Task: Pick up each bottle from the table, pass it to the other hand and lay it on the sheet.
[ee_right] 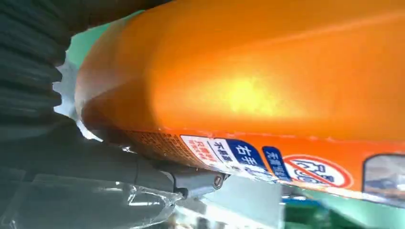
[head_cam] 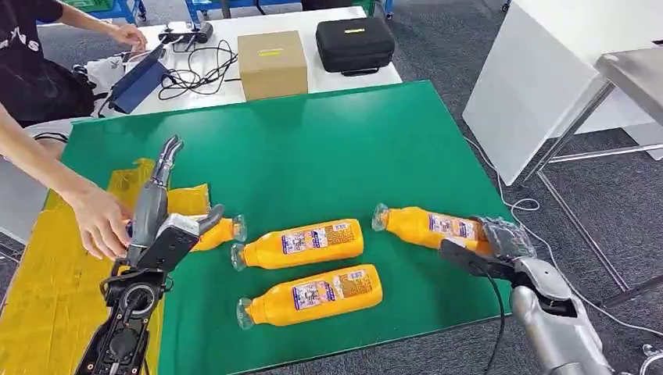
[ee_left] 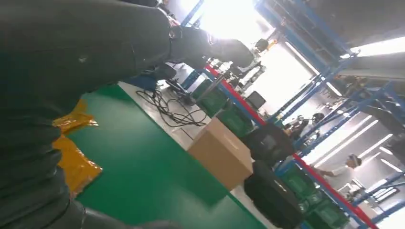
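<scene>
Head view: the right hand (head_cam: 500,246) sits at the base end of an orange bottle (head_cam: 426,226) lying at about four o'clock on the green table (head_cam: 328,148). Its fingers appear to wrap the bottle's base, though a full clasp cannot be confirmed here. The bottle's long axis runs roughly nine-to-three, cap toward nine o'clock. To grasp well, I judge the hand should settle around the body rather than the very end, so the bottle does not tip when raised. The left hand (head_cam: 160,199) hovers, fingers extended and released, over the yellow sheet (head_cam: 47,281) at eight o'clock, beside a person's hand (head_cam: 98,223). A partly hidden bottle (head_cam: 223,232) lies at the sheet's edge; two more bottles (head_cam: 301,242) (head_cam: 313,295) lie mid-table, caps toward nine o'clock.

Left wrist view: the left hand (ee_left: 71,52) holds nothing; a cardboard box (ee_left: 222,152) stands beyond.

Right wrist view: the bottle (ee_right: 267,86) lies tight against the right hand (ee_right: 62,148), so contact is made.
</scene>
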Robot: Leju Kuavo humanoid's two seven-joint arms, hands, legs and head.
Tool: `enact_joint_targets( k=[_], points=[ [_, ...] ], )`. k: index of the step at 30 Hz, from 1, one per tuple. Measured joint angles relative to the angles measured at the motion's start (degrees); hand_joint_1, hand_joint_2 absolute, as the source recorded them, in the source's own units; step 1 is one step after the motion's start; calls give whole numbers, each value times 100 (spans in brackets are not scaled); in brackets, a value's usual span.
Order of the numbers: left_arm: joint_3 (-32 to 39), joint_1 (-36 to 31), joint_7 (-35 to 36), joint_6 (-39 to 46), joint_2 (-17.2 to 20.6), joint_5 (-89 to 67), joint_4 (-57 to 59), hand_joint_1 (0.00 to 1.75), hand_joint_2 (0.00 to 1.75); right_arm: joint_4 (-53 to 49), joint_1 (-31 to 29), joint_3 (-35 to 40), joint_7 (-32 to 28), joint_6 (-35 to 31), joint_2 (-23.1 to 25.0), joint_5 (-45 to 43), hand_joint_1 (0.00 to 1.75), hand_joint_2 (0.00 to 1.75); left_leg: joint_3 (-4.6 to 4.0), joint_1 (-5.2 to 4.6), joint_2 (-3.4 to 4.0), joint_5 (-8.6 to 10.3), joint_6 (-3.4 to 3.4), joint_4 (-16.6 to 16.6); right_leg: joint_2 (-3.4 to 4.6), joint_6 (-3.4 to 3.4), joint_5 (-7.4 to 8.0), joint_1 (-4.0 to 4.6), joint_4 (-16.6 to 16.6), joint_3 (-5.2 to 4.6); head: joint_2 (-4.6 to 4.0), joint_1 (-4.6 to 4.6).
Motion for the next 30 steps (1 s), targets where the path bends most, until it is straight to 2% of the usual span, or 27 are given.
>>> enact_joint_targets(
  k=[3,8,12,16,20,25,30],
  points=[
    [18,47,31,-9,-2,-33,-17,0,175,-171,110,-472,-155,-35,278,-494,175,175,-10,1,-4,-1,0,0,-4,5,-5,0,0,-10,0,2],
    [55,78,76,-72,-35,-129,-17,0,175,-590,358,-1215,-282,-65,710,-734,175,175,-18,-1,-9,-8,-1,-1,-5,14,-14,-4,0,-13,0,2],
    [61,78,94,-105,-63,-138,-17,0,175,-901,489,-1606,-464,-65,1029,-885,175,175,-20,-3,-7,-10,-1,-1,-4,15,-14,-9,-1,-17,0,2],
    [63,77,94,-125,-92,-138,-15,0,175,-1110,509,-1868,-890,-79,1309,-1401,175,175,-20,-3,-6,-9,-1,-1,-4,15,-14,-8,0,-17,0,2],
    [48,36,151,-442,-118,-135,-17,0,175,-1325,473,-1936,-1438,-365,1646,-2017,175,175,-18,-1,-4,-8,-2,-1,-3,14,-14,-5,0,-20,0,0],
    [-74,-239,164,-1187,-184,350,-11,0,175,-1432,361,-1732,-1887,-910,2052,-2242,175,175,-23,1,-2,-6,-2,-1,-2,14,-12,-4,3,-20,0,2],
    [-140,-409,168,-1410,-203,636,-11,0,175,-1381,189,-1236,-1969,-1283,2225,-2306,175,175,-19,0,-7,-3,-1,-1,-5,13,-11,-4,2,-20,0,4]
  ],
)
